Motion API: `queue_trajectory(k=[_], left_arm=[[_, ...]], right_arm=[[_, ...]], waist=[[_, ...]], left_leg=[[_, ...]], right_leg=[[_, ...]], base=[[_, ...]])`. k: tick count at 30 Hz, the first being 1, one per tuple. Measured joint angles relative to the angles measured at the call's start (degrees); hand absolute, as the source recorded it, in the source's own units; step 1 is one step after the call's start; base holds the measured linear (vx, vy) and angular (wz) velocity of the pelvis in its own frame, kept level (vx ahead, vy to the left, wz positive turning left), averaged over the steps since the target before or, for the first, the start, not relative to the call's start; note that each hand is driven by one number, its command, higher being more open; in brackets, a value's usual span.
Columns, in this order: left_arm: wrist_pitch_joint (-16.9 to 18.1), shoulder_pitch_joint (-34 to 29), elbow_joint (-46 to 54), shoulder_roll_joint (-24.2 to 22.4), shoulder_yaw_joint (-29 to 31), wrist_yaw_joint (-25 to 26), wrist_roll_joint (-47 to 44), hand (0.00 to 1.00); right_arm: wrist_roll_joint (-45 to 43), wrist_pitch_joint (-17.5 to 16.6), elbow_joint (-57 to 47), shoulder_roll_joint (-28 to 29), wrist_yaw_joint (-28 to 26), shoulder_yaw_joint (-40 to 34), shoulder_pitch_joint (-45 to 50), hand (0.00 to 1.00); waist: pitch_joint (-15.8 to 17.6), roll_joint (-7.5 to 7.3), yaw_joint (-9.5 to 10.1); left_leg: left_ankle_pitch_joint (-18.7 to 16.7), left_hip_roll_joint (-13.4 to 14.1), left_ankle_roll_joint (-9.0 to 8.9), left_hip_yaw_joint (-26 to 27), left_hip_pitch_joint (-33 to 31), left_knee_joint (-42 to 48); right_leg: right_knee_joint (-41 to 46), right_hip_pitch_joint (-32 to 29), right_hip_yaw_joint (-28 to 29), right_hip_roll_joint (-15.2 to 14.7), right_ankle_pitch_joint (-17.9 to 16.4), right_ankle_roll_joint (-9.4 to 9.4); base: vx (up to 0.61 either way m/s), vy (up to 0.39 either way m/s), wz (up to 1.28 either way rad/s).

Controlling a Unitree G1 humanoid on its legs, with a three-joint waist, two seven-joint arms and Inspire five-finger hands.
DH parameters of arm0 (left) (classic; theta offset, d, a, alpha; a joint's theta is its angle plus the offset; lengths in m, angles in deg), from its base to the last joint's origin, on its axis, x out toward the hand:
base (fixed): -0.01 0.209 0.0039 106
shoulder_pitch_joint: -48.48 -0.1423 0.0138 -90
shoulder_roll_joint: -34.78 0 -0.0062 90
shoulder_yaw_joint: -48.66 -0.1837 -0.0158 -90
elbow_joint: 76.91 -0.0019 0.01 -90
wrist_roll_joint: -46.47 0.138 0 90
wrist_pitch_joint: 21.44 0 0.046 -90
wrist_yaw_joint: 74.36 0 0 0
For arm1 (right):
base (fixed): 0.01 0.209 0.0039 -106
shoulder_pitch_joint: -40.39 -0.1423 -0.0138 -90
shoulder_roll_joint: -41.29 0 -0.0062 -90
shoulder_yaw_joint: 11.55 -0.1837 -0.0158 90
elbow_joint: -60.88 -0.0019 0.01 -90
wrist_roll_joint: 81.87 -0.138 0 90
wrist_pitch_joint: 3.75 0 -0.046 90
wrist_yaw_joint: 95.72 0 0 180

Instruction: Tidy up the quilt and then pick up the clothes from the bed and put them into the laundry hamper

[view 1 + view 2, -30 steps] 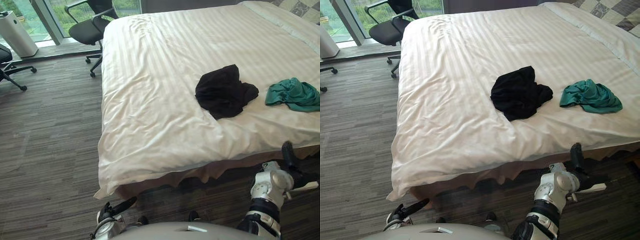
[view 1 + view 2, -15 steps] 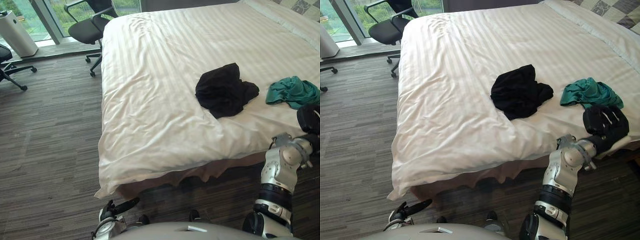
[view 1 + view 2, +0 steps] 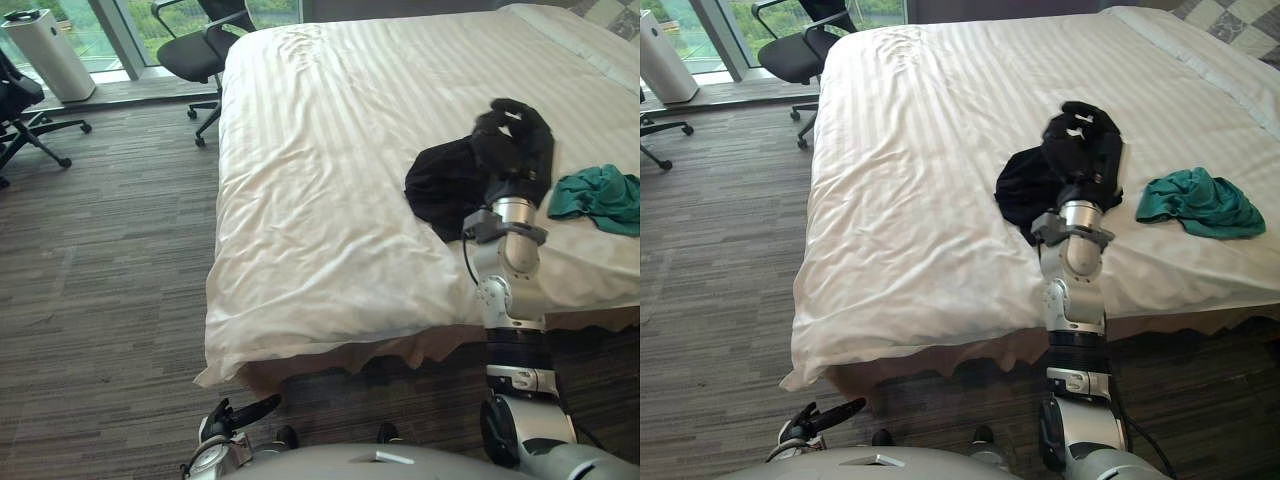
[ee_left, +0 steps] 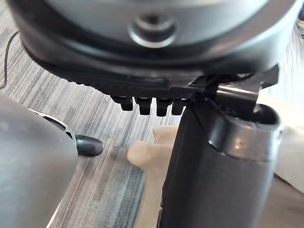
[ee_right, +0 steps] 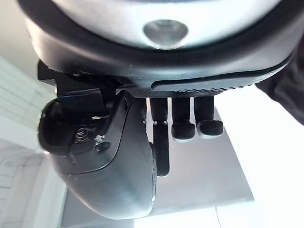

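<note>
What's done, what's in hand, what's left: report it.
Done: the quilt lies spread out, fairly smooth. In hand: the right hand hangs over the black garment; grip unclear. Left: it and the teal garment both lie on the quilt, neither cleared. The left hand hangs low.

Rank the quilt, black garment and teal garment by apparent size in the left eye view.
Largest: quilt. Then black garment and teal garment, unranked: the right hand hides part of the black one.
</note>
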Motion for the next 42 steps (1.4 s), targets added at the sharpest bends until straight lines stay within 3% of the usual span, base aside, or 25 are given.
queue_trajectory(k=[5,9,12,17,21,24,31,36,42], left_arm=[[0.2,0.4,0.1,0.1,0.2,-0.8,0.0,1.00],[0.3,0.4,0.0,0.4,0.2,-1.0,0.0,1.00],[0.7,0.8,0.0,0.4,0.2,-1.1,0.0,1.00],[1.4,1.1,0.0,0.1,1.0,-1.1,-0.1,1.00],[1.3,1.8,-0.1,0.2,2.0,-1.0,-0.1,1.00],[1.3,3.4,-0.8,0.6,2.0,-1.0,-0.1,1.00],[1.4,6.9,-1.2,1.1,1.7,-1.0,0.0,1.00],[1.6,10.3,-2.3,1.4,0.4,-1.0,0.0,1.00],[2.6,11.5,-2.3,1.5,0.2,-2.6,0.0,1.00]], right_arm=[[-8.4,-1.3,0.3,0.1,-7.5,8.7,-5.0,0.00],[-14.1,-1.4,2.3,0.5,-13.3,20.1,-8.7,0.00],[-16.6,-1.1,4.9,3.5,-18.0,28.9,-9.1,0.00],[-20.9,0.1,10.8,11.1,-20.6,37.5,-7.4,0.00],[-20.7,1.2,14.8,12.9,-22.0,43.5,-5.3,0.00],[-19.7,2.0,17.3,12.8,-22.6,45.9,-4.0,0.00],[-17.1,2.5,20.9,12.8,-22.9,46.7,-3.3,0.00],[-15.0,2.5,25.8,12.7,-22.1,43.0,-4.0,0.00],[-12.8,2.2,28.0,14.1,-22.1,37.6,-3.8,0.00]], waist=[[0.1,-0.40,1.44],[0.1,-0.97,1.70],[0.1,-1.23,3.02],[0.6,-1.87,4.49],[1.3,-3.00,4.72],[2.8,-3.39,5.97],[8.2,-2.81,6.20],[12.4,-0.84,6.18],[14.5,-0.60,6.24]], left_leg=[[0.3,0.0,0.18,-0.9,-0.3,0.0],[0.5,0.0,0.10,-1.7,-0.3,0.0],[0.8,0.2,-0.05,-2.8,-0.5,0.0],[1.1,0.1,-0.09,-3.9,-0.9,0.0],[2.1,-0.2,-0.02,-6.4,-3.1,0.0],[2.9,-0.3,-0.15,-7.6,-4.8,0.0],[5.2,0.0,-0.30,-8.8,-9.9,0.0],[7.1,0.4,-0.26,-9.1,-15.3,0.0],[7.7,0.4,-0.14,-8.0,-17.3,0.0]], right_leg=[[-0.2,0.4,-0.2,0.0,0.5,0.15],[-0.8,1.1,-0.7,0.0,0.5,0.15],[-1.0,1.6,-1.7,0.0,0.5,0.14],[-1.0,1.8,-2.5,0.0,0.4,0.10],[-0.9,1.1,-4.9,-0.1,0.4,0.03],[-0.8,0.0,-5.9,-0.1,0.2,-0.19],[0.2,-4.8,-6.3,-0.1,0.0,-0.60],[1.1,-10.5,-6.2,0.0,1.1,-1.57],[0.9,-13.0,-5.4,0.0,1.9,-1.46]], base=[[-0.02,-0.014,0.10],[-0.03,-0.027,0.11],[-0.03,-0.038,0.15],[-0.04,-0.023,0.12],[-0.04,-0.024,0.31],[-0.06,-0.021,0.22],[-0.09,-0.012,0.08],[-0.08,0.001,0.01],[-0.01,0.022,-0.08]])
